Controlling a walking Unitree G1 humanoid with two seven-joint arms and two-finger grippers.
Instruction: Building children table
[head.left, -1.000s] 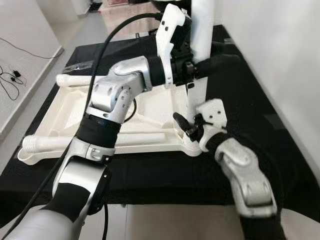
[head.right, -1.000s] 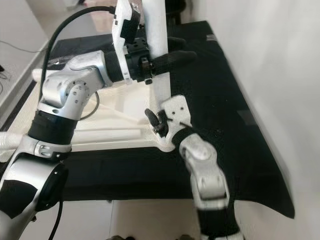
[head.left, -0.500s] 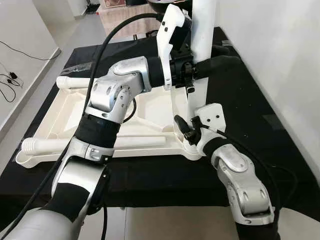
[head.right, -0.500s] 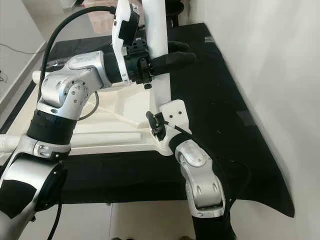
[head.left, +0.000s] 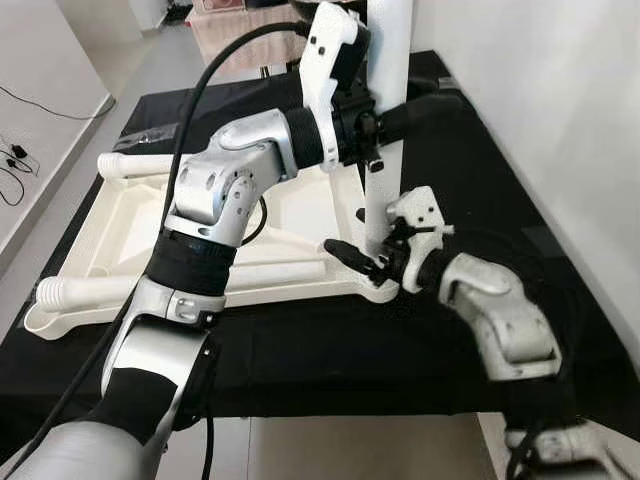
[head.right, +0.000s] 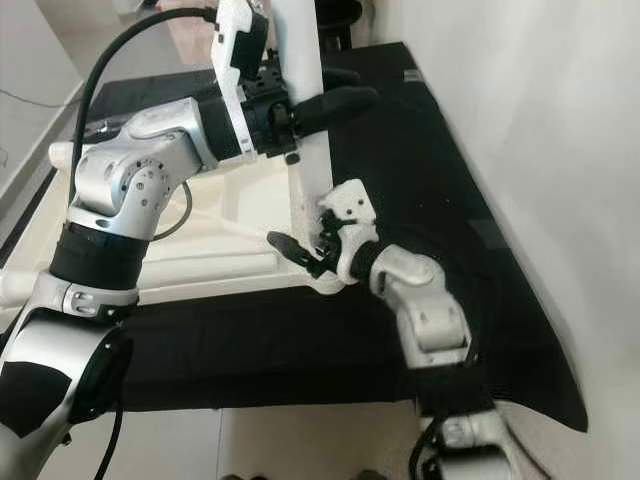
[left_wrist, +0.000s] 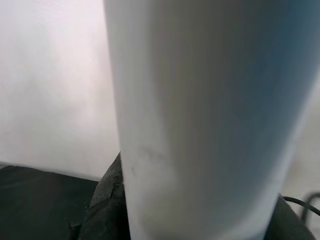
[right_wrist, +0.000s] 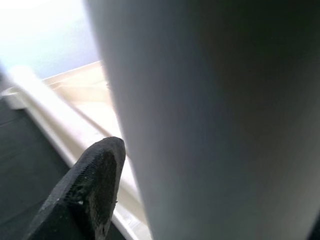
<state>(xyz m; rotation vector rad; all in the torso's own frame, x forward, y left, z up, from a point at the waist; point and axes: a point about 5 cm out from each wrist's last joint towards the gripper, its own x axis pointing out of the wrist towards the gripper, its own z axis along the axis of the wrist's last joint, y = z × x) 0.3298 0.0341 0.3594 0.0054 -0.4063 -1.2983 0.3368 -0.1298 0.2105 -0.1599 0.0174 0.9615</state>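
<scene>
The white children's table top (head.left: 130, 220) lies upside down on a black cloth. A white table leg (head.left: 390, 40) stands upright at its near right corner. My left gripper (head.left: 425, 105) is shut on the leg high up, one black finger wrapping past its right side. My right gripper (head.left: 345, 230) comes in from the right at the leg's foot, one finger in front of it and one behind, still open around it. In the right wrist view a black fingertip (right_wrist: 90, 185) touches the leg (right_wrist: 215, 125). The left wrist view has the leg (left_wrist: 200, 100) close up.
Two loose legs lie on the table top, one along the near edge (head.left: 90, 290) and one at the far left (head.left: 140, 163). The black cloth (head.left: 300, 340) covers the work surface. A white wall (head.left: 560, 120) runs close on the right. Cables (head.left: 20, 160) lie on the floor at left.
My right forearm has swung out to the right and its gripper has turned, so its fingers now point left across the leg's foot. The left gripper keeps its hold on the leg.
</scene>
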